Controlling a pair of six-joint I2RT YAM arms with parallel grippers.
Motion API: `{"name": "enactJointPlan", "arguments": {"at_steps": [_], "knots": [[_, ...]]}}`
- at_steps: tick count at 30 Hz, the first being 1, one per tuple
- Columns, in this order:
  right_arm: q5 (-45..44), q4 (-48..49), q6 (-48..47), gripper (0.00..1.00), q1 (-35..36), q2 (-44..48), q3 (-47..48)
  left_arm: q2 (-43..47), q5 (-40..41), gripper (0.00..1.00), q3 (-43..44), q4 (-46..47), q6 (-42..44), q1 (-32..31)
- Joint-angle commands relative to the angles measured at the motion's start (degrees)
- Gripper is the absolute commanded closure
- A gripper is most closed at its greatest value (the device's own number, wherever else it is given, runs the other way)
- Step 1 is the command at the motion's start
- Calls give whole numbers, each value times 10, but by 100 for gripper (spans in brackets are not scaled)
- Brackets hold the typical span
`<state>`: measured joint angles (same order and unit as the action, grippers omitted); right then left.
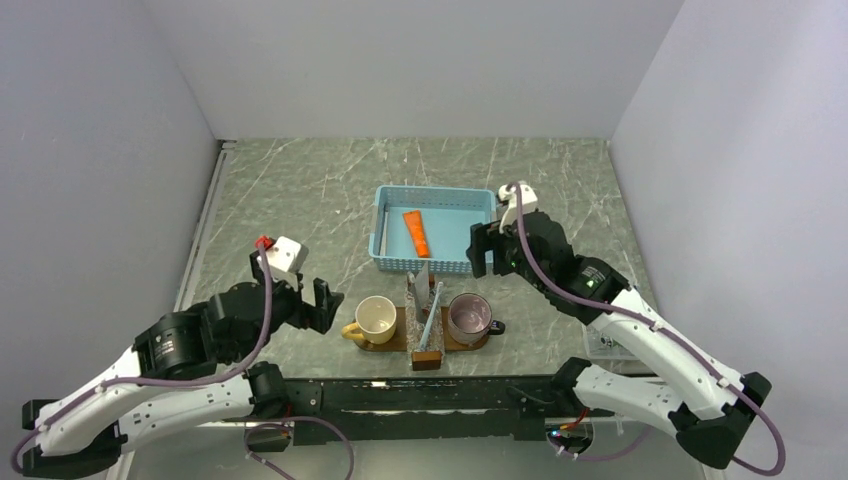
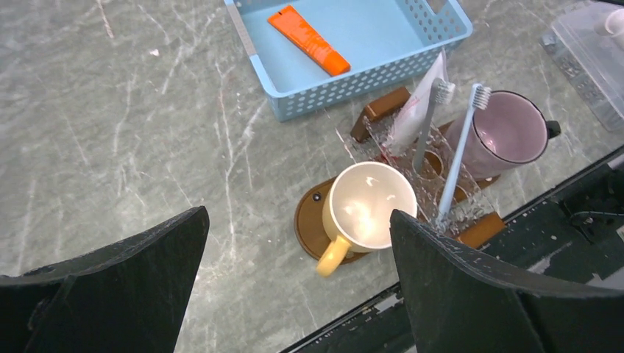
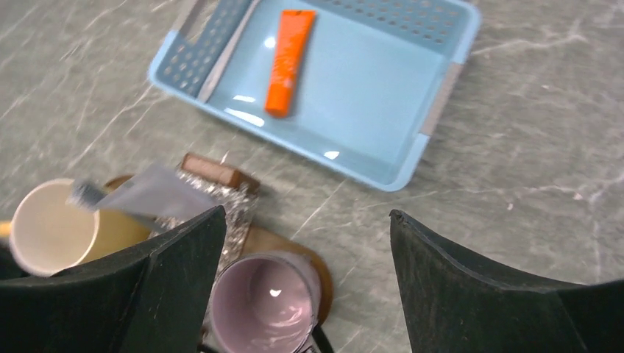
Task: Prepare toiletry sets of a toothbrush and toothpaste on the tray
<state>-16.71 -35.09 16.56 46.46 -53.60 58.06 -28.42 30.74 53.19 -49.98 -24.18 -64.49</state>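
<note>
Left tool [image 2: 296, 215]: fingers spread wide, nothing between them, above the near left of the grey marbled counter [image 1: 300, 200].
Right tool [image 3: 307, 213]: fingers wide apart, empty, over the mauve mug [image 3: 265, 305].
Flat dark-brown wooden tray [image 2: 309, 228]: at the near edge, carrying a yellow mug [image 2: 368, 209], a clear rack [image 2: 430, 184] and the mauve mug.
Slim pale-blue toothbrush [image 2: 456, 154]: tilted in the rack, bristles up; shown plainly by the left wrist and top external views.
Light-blue mesh basket [image 3: 441, 95]: just beyond the tray, holding a flat orange tube [image 3: 288, 62].
Clear plastic box [image 2: 589, 51]: right of the tray, missing from the right wrist view.
</note>
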Motion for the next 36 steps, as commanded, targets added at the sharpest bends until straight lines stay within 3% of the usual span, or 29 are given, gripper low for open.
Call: {"name": "enactJointPlan", "arguments": {"at_steps": [1, 13, 21, 27, 30, 36], "knots": [[6, 48, 15, 16, -67, 2, -13, -33, 30, 1, 41, 29, 29, 21], [-2, 100, 45, 14, -197, -8, -32, -99, -229, 1, 43, 118, 106, 329], [91, 132, 69, 12, -336, -40, -41, -148, -329, 1, 50, 158, 102, 509], [125, 147, 73, 10, -367, -47, -52, -154, -237, 1, 32, 174, 91, 538], [95, 155, 76, 1, -367, -24, -73, -135, -230, 1, 13, 185, 86, 544], [75, 166, 90, 0, -367, -6, -101, -110, -221, 1, -3, 183, 79, 544]]}}
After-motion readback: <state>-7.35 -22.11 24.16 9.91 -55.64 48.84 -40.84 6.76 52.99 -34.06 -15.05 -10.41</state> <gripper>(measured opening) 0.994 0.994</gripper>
